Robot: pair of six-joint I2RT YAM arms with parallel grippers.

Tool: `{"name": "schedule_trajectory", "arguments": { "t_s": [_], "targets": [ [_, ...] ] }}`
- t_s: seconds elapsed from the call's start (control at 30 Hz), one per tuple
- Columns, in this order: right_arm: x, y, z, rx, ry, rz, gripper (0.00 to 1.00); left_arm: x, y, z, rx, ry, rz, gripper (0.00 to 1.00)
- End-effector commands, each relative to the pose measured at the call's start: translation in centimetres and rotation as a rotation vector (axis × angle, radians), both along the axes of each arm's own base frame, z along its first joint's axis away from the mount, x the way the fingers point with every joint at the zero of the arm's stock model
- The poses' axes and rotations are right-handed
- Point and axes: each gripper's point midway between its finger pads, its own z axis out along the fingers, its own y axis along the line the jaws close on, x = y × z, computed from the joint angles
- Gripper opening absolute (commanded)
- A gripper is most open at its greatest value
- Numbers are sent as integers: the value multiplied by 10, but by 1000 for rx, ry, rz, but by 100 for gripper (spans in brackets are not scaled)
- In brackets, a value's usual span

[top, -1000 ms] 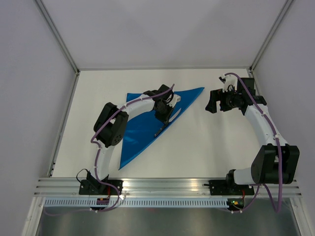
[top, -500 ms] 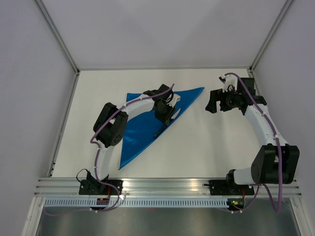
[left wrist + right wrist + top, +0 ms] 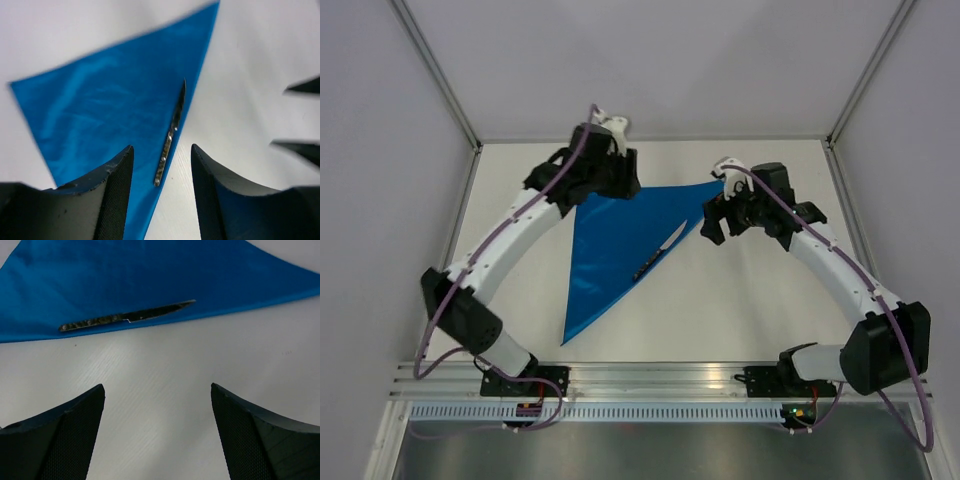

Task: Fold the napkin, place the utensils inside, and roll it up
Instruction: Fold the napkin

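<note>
On the white table (image 3: 760,300) the napkin (image 3: 605,250) is seen lying flat, folded into a blue triangle, with one long tip pointed toward the near edge and another toward the right arm; the utensils (image 3: 657,253), of which only one slim grey knife-like piece can be made out, are laid on the cloth just inside its right-hand slanted edge and parallel to it, pointed end toward the far right tip; the left gripper (image 3: 618,186) is held raised over the far left corner of the napkin, its fingers (image 3: 112,195) parted with nothing between them; the right gripper (image 3: 711,220) is held just beside the far right tip, fingers (image 3: 70,435) spread wide, nothing gripped; the utensils are touched by neither gripper
</note>
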Motion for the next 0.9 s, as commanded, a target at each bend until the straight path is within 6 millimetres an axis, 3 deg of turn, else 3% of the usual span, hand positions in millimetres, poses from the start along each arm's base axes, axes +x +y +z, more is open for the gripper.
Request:
{"name": "schedule_trajectory", "arguments": {
  "t_s": [0.0,0.03,0.13,0.17,0.2,0.23,0.27,0.3,0.33,0.37,0.4,0.43,0.5,0.53,0.6,0.63,0.67,0.87],
  "targets": [
    [-8,56,23,-63,-179,134,91,-15,64,94,-168,-171,315,55],
    [-25,89,22,-67,-202,222,90,-32,81,125,-226,-238,345,56],
    [-44,135,16,-100,-271,327,89,-55,113,147,-275,-296,449,59],
    [-67,163,12,-98,-288,412,89,-70,126,164,-319,-332,473,60],
    [-73,178,11,-94,-313,442,89,-76,137,171,-324,-355,511,60],
    [-81,192,-3,-122,-303,472,87,-84,145,173,-326,-361,529,61],
    [-104,214,-9,-125,-315,546,86,-96,154,184,-359,-389,542,61],
    [-112,227,-12,-120,-330,570,85,-100,160,185,-364,-397,559,61],
    [-122,239,-29,-147,-319,604,84,-105,164,187,-372,-399,570,61],
    [-144,255,-34,-163,-347,665,83,-110,167,189,-387,-403,577,61],
    [-151,264,-39,-179,-373,682,83,-117,172,191,-400,-414,583,61],
    [-172,276,-56,-212,-379,743,82,-119,174,191,-404,-413,587,61],
    [-182,288,-65,-256,-445,776,81,-128,179,190,-419,-411,596,61],
    [-197,296,-78,-280,-453,817,80,-130,181,189,-422,-412,602,61],
    [-204,307,-81,-283,-486,836,79,-133,185,183,-416,-407,614,61],
    [-210,311,-93,-306,-477,858,78,-136,187,183,-420,-410,616,61],
    [-210,323,-88,-281,-501,849,77,-136,187,181,-414,-408,615,61],
    [-222,350,-105,-312,-548,868,74,-142,189,181,-406,-407,603,61]
  ]
}}
